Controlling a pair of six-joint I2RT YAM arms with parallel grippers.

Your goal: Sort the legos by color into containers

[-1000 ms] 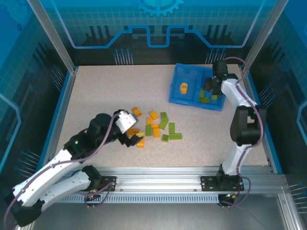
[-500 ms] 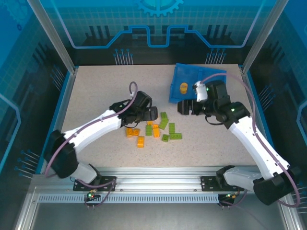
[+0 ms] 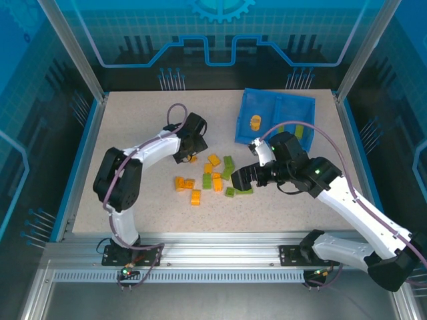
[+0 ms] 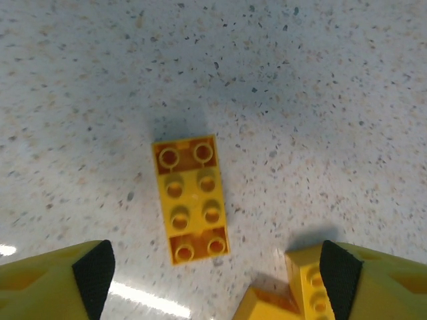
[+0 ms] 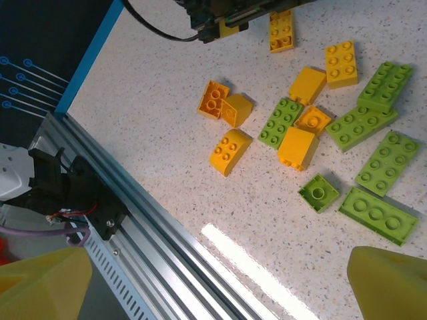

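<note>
Speckled pale table is carrying everything. The shallow bright-blue plastic tray is sitting at the far right. Its left compartment is holding one orange brick, and its right compartment is holding olive-green bricks.

The loose pile of orange and green plastic legos is lying mid-table between the two arms, not yet sorted.

Right gripper is hovering over the pile's right side with its fingers spread wide and nothing between them. Green plates are lying just ahead of it.

Left gripper is hanging low at the pile's far-left edge, also spread and empty. An orange two-by-four brick is lying flat, studs up, just ahead of the gap and reaching slightly into it. It is touching neither pad.

A second orange brick is sitting right against the right-hand finger.

Judgement: the step in hand is the left pick of the two-by-four.
- Advance until the pads are flanking the brick's middle.
- Close across its narrow width.
- Shift slightly left first, so the neighbouring brick is not getting pinched or dragged.
- Lift straight up, then carry to the compartment with the orange brick.
- Hold off until the right arm is clear of the tray's approach.
</note>
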